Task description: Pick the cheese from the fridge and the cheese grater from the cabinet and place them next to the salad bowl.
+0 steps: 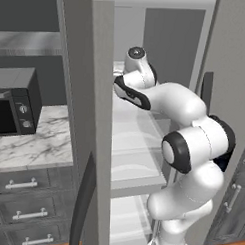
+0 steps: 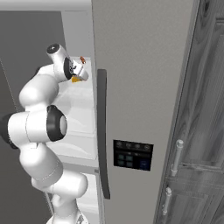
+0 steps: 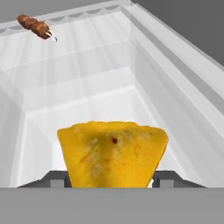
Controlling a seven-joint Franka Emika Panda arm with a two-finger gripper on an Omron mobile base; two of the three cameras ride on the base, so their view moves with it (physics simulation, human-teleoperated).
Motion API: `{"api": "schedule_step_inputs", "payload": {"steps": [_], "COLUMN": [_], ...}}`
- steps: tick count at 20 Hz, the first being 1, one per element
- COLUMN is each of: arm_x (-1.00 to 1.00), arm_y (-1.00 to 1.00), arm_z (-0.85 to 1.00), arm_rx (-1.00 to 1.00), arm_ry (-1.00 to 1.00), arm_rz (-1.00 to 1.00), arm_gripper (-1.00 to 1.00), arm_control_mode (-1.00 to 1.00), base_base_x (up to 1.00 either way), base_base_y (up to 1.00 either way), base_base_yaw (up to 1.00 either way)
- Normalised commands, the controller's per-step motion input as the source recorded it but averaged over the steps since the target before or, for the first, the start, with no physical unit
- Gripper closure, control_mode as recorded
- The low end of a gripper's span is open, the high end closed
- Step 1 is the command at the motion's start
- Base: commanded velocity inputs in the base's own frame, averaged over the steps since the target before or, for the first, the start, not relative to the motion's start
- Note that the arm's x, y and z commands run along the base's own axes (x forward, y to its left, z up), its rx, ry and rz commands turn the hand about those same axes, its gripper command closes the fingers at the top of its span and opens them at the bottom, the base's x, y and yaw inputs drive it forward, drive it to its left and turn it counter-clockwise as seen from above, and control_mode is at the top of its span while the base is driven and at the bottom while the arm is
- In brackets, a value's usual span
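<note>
Hand view shows the cheese [image 3: 112,154], a yellow-orange wedge, low in the middle of the frame, sitting between the two dark finger tips [image 3: 57,178] of the end effector [image 3: 112,179]. The tips flank the wedge closely on both sides, but whether they already press on it cannot be told from the pictures.

By my reading the task is at its first step: the cheese is being grasped inside the fridge [image 2: 144,87] and has not been lifted out. The cheese grater, the cabinet and the salad bowl are yet to be dealt with, so fetching the grater and setting both things beside the bowl are all left.

The wedge rests on a translucent white glass shelf [image 3: 100,105] with raised pale walls running toward the top of the frame. At the upper left of the hand view lies a small brown skewer-like food item [image 3: 36,27]. In the right base view a bit of orange shows at the hand, upper left, beside the grey fridge door with its long dark handle [image 2: 102,131] and a dark control panel [image 2: 132,154]. In the left base view, a black microwave [image 1: 15,101] stands on a marble table [image 1: 34,141] at the left, over drawers with silver handles [image 1: 22,183].
</note>
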Motion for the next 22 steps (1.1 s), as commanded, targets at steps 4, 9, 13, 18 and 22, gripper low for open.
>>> {"api": "schedule_step_inputs", "payload": {"steps": [4, 9, 13, 18, 22], "arm_x": [-0.27, -0.48, -0.54, -0.57, -0.55], "arm_y": [0.06, 0.08, 0.06, 0.04, 0.01], "arm_z": [0.05, 0.11, 0.18, 0.22, 0.17], "arm_rx": [0.01, 0.05, 0.02, 0.0, 0.01], "arm_ry": [0.0, 0.0, -0.04, -0.03, 0.0], "arm_rz": [0.0, 0.0, 0.0, 0.0, 0.03], "arm_gripper": [1.0, 1.0, 1.0, 1.0, 1.0], "arm_control_mode": [-1.0, -1.0, -1.0, -1.0, -1.0], "base_base_x": [0.0, 0.0, 0.0, 0.0, 0.0], "base_base_y": [0.0, 0.0, 0.0, 0.0, 0.0], "base_base_yaw": [0.0, 0.0, 0.0, 0.0, 0.0]}}
